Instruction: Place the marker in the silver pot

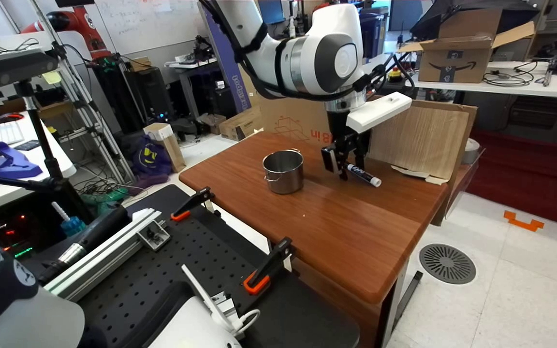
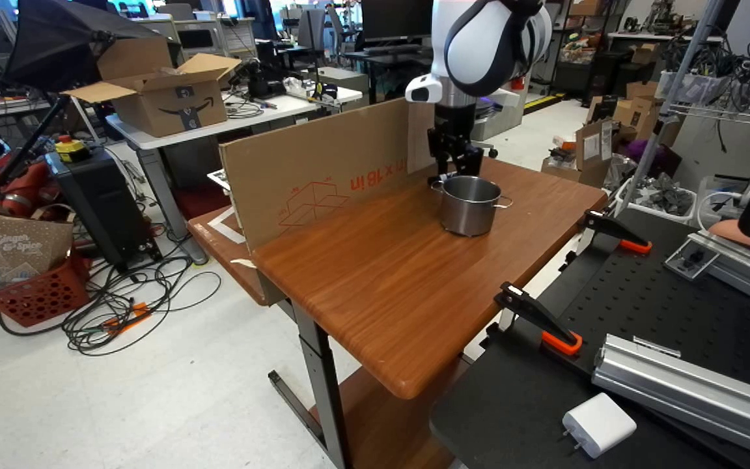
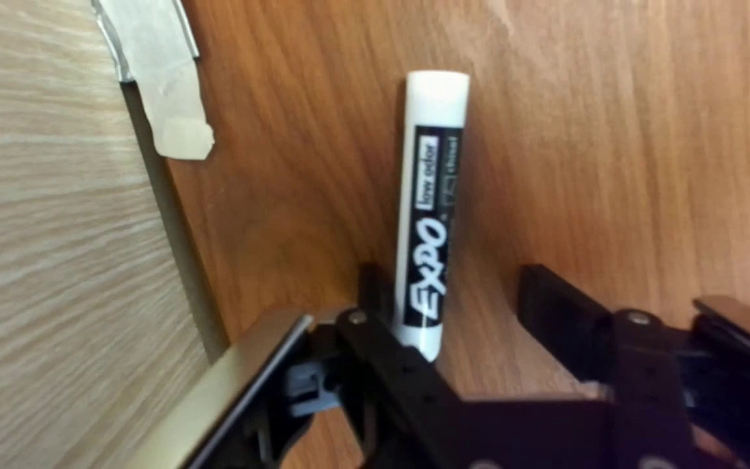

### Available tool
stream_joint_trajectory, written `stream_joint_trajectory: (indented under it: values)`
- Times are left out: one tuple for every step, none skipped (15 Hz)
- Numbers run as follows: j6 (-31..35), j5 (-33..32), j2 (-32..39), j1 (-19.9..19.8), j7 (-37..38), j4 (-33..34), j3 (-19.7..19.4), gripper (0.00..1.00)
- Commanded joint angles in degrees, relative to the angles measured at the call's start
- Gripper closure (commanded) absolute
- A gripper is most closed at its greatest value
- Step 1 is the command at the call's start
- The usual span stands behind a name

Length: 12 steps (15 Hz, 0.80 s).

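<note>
The marker [image 3: 430, 215], white with a black label, appears to lie on the wooden table in the wrist view. It also shows in an exterior view [image 1: 366, 176]. My gripper [image 3: 453, 286] is open, its fingers on either side of the marker's near part. The marker is close to the left finger, with a wide gap to the right finger; I cannot tell if it touches the left one. The silver pot [image 1: 285, 180] stands upright beside the gripper, apart from it. It also shows in an exterior view [image 2: 468, 218], where it partly hides the gripper and marker.
A cardboard barrier [image 2: 323, 176] stands along the table edge close to the gripper. In the wrist view its panel [image 3: 56, 215] fills the left side. Orange-tipped clamps [image 1: 266, 268] hold the edge of the black perforated base [image 1: 162, 270] beside the table.
</note>
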Motion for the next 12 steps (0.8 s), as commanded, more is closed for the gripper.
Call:
stream_joint_trajectory:
  values:
    - [-1.6,-0.6,1.4,0.9,-0.2,2.2,-0.7,0.74]
    - [-1.6,-0.7,1.4,0.9,-0.2,2.4,-0.8,0.83]
    - [-1.6,-0.7,1.3,1.0,-0.2,2.3,-0.8,0.89]
    - [-1.6,-0.7,1.2,1.0,-0.1,2.3,-0.8,0.98]
    - [-1.7,-0.6,1.0,1.1,-0.1,2.2,-0.7,0.98]
    - [-1.9,-0.3,0.5,0.9,-0.1,1.9,-0.5,0.94]
    - [-1.8,-0.1,0.1,0.7,-0.4,1.6,-0.1,0.97]
    - [-1.4,0.2,-0.7,0.2,-0.9,0.6,0.4,0.95]
    - [-1.0,0.4,-1.4,-0.1,-1.3,-0.1,0.9,0.95]
    - [-0.8,0.7,-1.9,-0.3,-1.6,-0.9,1.4,0.95]
    - [-0.5,0.9,-2.6,-0.6,-2.0,-1.6,1.9,0.95]
    - [-0.2,1.3,-3.5,-0.9,-2.4,-2.6,2.5,0.95]
